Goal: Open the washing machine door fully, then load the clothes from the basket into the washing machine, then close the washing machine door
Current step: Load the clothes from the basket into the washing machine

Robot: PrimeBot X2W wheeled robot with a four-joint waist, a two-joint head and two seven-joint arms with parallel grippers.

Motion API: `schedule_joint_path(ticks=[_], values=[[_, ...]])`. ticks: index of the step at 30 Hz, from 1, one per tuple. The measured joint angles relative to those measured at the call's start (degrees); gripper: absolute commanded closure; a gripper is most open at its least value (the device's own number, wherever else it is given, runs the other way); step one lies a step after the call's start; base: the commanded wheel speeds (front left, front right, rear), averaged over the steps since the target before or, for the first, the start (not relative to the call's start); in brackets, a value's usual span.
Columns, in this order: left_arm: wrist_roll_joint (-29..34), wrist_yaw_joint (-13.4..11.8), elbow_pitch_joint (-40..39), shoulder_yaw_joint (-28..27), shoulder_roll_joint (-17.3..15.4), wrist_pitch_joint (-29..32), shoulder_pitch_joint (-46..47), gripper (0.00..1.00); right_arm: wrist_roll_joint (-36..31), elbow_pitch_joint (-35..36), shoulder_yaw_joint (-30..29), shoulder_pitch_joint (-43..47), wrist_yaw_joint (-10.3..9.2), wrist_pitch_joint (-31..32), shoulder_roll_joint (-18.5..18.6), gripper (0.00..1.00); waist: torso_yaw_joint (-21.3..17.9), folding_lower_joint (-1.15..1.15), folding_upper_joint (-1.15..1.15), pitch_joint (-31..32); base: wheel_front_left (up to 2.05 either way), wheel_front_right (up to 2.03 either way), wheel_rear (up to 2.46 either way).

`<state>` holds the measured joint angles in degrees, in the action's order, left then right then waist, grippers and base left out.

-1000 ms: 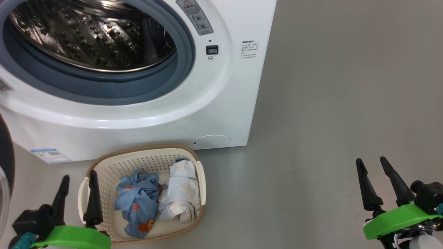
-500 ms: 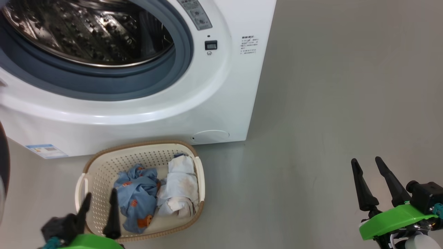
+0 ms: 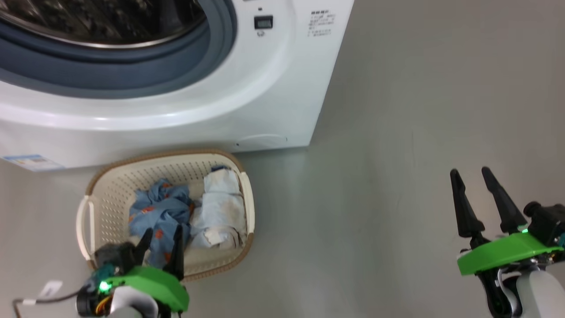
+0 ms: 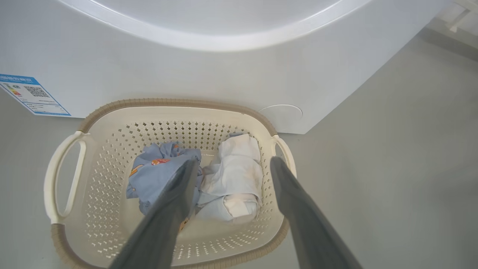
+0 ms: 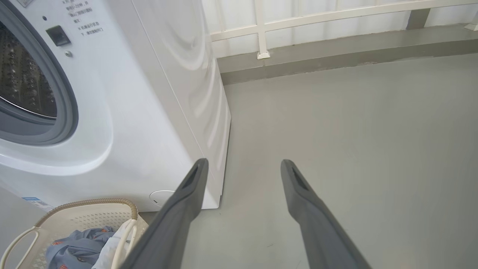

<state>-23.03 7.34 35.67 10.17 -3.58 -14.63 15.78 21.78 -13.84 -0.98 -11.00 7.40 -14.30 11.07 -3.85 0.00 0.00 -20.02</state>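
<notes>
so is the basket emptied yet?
Not empty: blue garment and white garment both lie in the basket; left hand open above them.

Grey floor (image 3: pixel 397 132); white railing (image 5: pixel 260 22) above grey kerb (image 5: pixel 336 56).

Grey floor (image 3: pixel 397 132) bears washing machine (image 3: pixel 273 88) and basket (image 3: pixel 110 194) (just beside it).

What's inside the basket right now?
In the basket, two crumpled garments lie side by side, touching: a light blue garment with orange prints at left, a white stained garment at right. Whatever lies beneath them is covered.
</notes>
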Motion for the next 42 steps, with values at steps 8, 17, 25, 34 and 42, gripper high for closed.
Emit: schedule_joint_path(ticks=[8,17,25,34,42], values=[[-2.82,0.00,8.70,5.10,-0.23,0.00,10.65,0.00,0.05,0.87,-0.22,-4.74,0.00,-0.01,-0.19,0.00,-0.76,0.00,0.00,-7.07,0.00,0.00,0.00],[-5.70,0.00,14.72,9.60,-1.03,0.00,18.28,0.00,0.05,0.58,0.05,-8.79,0.00,-0.01,-0.24,0.00,-1.24,0.00,0.00,-13.67,0.00,0.00,0.00],[-8.36,0.00,18.61,14.99,-1.12,0.00,24.40,0.00,0.05,-0.56,0.51,-11.54,0.00,-0.01,-0.15,0.00,-1.05,0.00,0.00,-18.49,0.00,0.00,0.00],[-13.95,0.00,22.23,22.08,-2.33,0.00,28.85,0.00,0.07,-0.09,1.97,-13.16,0.00,-0.01,-0.07,0.00,-1.25,0.00,0.00,-22.45,0.00,0.00,0.00],[-19.53,0.00,24.52,27.95,-3.39,0.00,32.18,0.00,0.08,0.82,2.57,-14.33,0.00,-0.01,0.11,0.00,-2.30,0.00,0.00,-24.95,0.00,0.00,0.00]])
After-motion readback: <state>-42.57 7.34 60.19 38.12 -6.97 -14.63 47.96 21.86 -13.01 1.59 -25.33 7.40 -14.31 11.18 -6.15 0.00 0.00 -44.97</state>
